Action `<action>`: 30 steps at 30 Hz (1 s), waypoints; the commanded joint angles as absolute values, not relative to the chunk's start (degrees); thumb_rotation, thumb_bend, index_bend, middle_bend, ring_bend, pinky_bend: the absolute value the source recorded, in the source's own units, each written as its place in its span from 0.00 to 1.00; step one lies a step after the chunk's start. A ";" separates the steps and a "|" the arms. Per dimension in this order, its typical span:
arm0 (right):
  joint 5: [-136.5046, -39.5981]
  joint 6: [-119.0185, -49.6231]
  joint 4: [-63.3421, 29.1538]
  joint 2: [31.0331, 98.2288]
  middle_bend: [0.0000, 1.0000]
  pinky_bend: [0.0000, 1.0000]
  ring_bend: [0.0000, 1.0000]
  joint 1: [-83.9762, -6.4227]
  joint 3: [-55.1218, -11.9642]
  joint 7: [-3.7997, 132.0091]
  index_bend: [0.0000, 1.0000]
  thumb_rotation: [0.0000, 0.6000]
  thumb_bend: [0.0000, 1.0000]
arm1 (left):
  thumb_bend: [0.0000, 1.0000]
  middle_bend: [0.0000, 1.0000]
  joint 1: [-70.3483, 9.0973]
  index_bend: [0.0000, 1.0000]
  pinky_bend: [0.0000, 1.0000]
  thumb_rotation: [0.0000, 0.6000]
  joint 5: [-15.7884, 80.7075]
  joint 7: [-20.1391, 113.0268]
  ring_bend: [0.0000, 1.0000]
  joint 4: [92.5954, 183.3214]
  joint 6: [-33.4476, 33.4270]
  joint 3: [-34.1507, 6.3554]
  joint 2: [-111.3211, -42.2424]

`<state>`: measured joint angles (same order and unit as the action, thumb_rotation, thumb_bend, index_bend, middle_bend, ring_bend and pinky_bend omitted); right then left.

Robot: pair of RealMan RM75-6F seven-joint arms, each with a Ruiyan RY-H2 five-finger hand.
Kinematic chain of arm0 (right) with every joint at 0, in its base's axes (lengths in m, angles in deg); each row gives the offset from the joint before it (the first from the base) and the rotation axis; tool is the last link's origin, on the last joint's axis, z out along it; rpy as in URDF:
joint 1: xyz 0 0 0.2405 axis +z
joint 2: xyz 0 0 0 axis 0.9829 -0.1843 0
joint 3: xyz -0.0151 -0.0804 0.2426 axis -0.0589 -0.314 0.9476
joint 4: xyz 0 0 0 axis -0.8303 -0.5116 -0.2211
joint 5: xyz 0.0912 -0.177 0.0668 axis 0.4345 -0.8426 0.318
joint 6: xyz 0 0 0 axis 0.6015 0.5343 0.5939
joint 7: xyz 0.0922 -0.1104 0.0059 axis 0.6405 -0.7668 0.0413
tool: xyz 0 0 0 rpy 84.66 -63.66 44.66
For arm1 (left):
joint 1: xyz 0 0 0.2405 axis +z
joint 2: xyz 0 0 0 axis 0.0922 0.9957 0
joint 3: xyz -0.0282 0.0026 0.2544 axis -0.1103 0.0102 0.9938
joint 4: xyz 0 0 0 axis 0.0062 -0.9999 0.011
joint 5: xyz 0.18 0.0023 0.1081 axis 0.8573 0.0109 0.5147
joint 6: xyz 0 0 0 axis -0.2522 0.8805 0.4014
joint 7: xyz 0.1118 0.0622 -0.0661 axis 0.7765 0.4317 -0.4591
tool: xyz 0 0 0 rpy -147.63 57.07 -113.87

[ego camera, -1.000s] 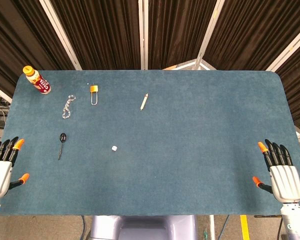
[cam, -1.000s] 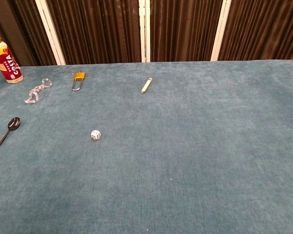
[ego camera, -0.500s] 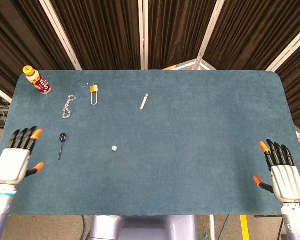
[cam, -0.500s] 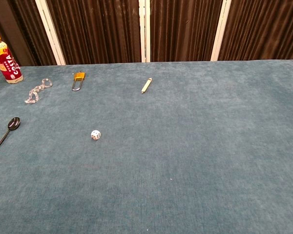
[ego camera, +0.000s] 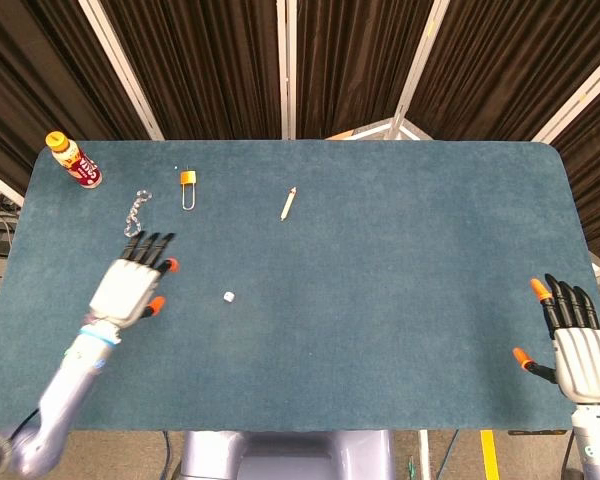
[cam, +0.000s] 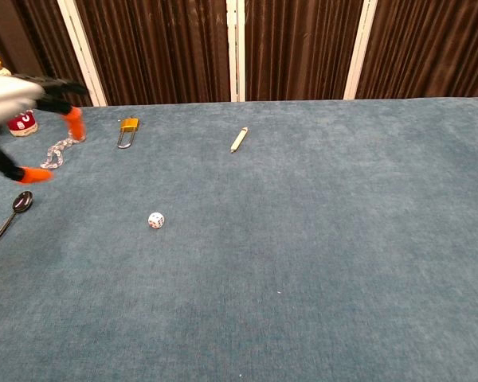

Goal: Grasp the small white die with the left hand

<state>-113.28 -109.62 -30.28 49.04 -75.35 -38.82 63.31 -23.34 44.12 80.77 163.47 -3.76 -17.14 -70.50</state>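
Plainly, the risk sits in the lower left of the head view, where the left hand [ego camera: 132, 286] hovers over the bench [ego camera: 400, 300] with its fingers spread and nothing in them. The small white die [ego camera: 228, 297] lies alone to the right of that hand, near but apart from it. It looks light and tiny against such broad fingers, so a closing grip could likely nudge it, roll it away across the cloth or snap shut beside it. In the chest view the black spoon [cam: 9, 213] lies at the left edge under the hand's path and could be swept along. At the lower right the right hand [ego camera: 580, 350] rests spread and idle.

Blue felt covers the bench. Farther up lie a clear chain [ego camera: 134, 213], an orange padlock [ego camera: 187, 186], a pencil [ego camera: 288, 203] and a bottle [ego camera: 74, 160]. Dark pleated curtains with pale posts close the room behind.
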 commanded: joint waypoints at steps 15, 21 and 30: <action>-112.50 -109.38 -30.06 48.10 0.00 0.00 0.00 -75.69 -38.60 65.88 0.00 1.00 0.06 | 0.29 0.00 -37.43 0.40 0.00 1.00 25.77 94.48 0.00 155.92 -11.16 -16.16 -83.40; -112.72 -109.64 -30.22 47.80 0.00 0.00 0.00 -75.82 -38.62 66.67 0.00 1.00 0.06 | 0.29 0.00 -39.40 0.31 0.00 1.00 21.53 96.38 0.00 153.93 -10.90 -15.02 -84.53; -112.46 -108.80 -30.10 47.67 0.00 0.00 0.00 -75.57 -38.68 66.92 0.00 1.00 0.06 | 0.29 0.00 -42.44 0.39 0.00 1.00 18.32 96.76 0.00 150.02 -10.95 -14.51 -87.97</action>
<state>-112.48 -108.82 -30.13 47.67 -75.58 -38.69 66.91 -42.18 18.58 96.70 150.30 -10.90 -14.61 -87.70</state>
